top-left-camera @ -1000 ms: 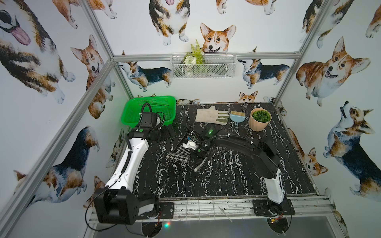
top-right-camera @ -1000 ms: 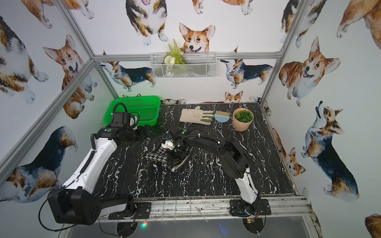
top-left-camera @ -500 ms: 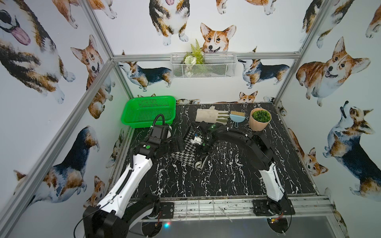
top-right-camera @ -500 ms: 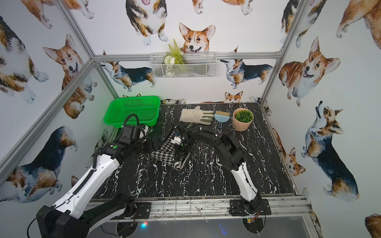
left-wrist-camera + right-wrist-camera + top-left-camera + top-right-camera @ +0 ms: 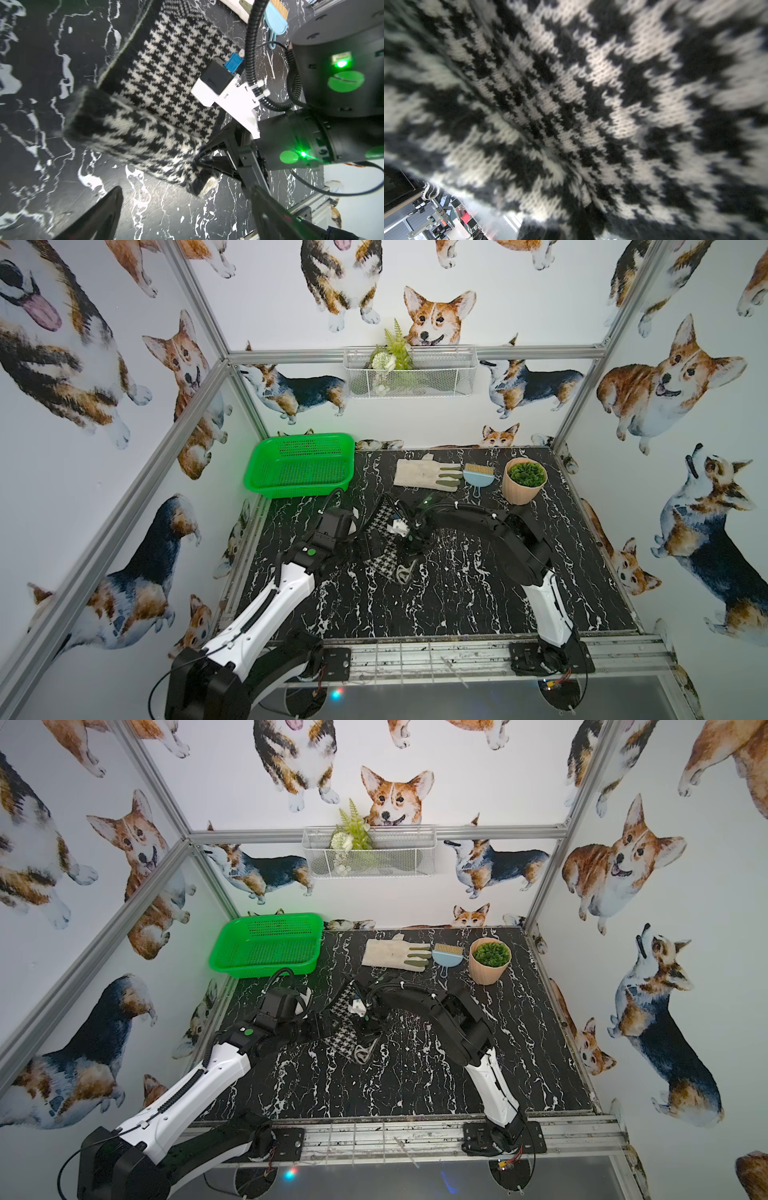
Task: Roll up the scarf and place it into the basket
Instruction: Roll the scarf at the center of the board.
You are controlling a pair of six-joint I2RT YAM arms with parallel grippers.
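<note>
Pinching one end of the partly rolled scarf [image 5: 133, 133], the right gripper [image 5: 200, 161] has its fingers pressed together on the cloth. The right wrist view shows mostly blurred houndstooth knit up close. The roll lies mid-workspace on the black marble table [image 5: 457, 593]. The unrolled flat part stretches from it toward the back, houndstooth face up, with cream edging along one side.

The left gripper [image 5: 187, 188] is spread wide, low over the table just beside the roll, and its fingers [image 5: 99, 214] grip nothing. The green basket [image 5: 303, 468] sits at the back-left corner, apart from the scarf.

The back row holds an off-white work glove [image 5: 419, 475], a small blue dustpan [image 5: 477, 479] and a potted plant [image 5: 524, 481]. A white wire basket [image 5: 409, 373] hangs on the back wall.
</note>
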